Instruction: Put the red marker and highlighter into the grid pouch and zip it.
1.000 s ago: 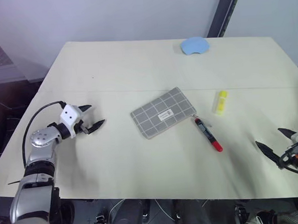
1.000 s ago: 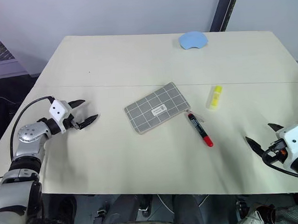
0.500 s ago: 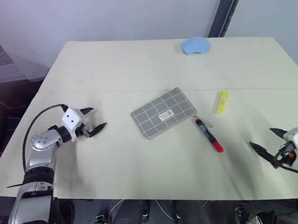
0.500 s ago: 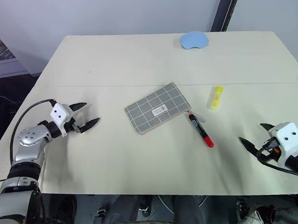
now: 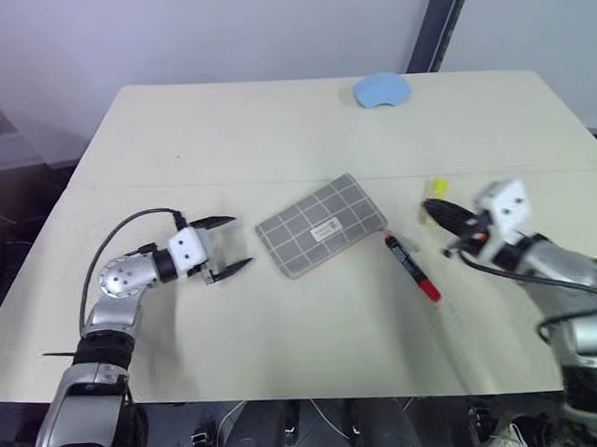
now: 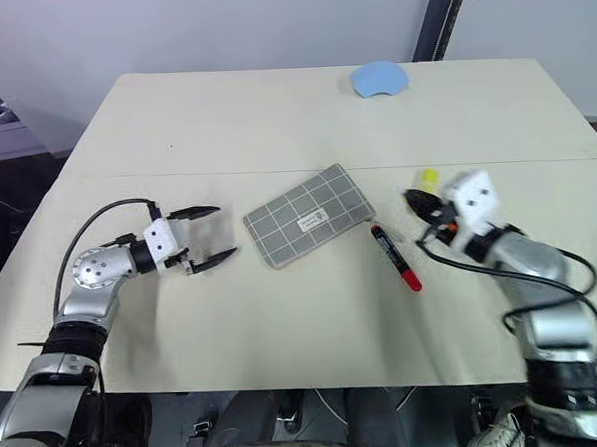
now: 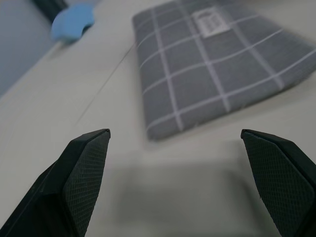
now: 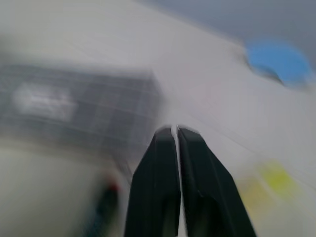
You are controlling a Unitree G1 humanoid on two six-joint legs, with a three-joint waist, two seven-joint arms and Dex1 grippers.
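The grid pouch (image 5: 322, 225) lies flat at the middle of the table, grey with white lines and a small white label. Just to its right lies the red marker (image 5: 412, 268), red cap end towards me. The yellow highlighter (image 5: 436, 188) sits beyond the marker, partly hidden by my right gripper (image 5: 433, 211). That gripper is shut on nothing, its tip next to the highlighter; the right wrist view shows its fingers (image 8: 163, 163) pressed together. My left gripper (image 5: 235, 242) stands wide open just left of the pouch (image 7: 217, 64), pointing at its short edge and apart from it.
A small blue blob-shaped object (image 5: 382, 90) rests near the table's far edge. The pale table (image 5: 274, 135) has bare room behind the pouch and along the front. A dark post (image 5: 423, 27) rises behind the table at the far right.
My right arm swung in from the table's near right corner to the highlighter, and its gripper went from open to shut. My left gripper moved right, closer to the pouch, staying open.
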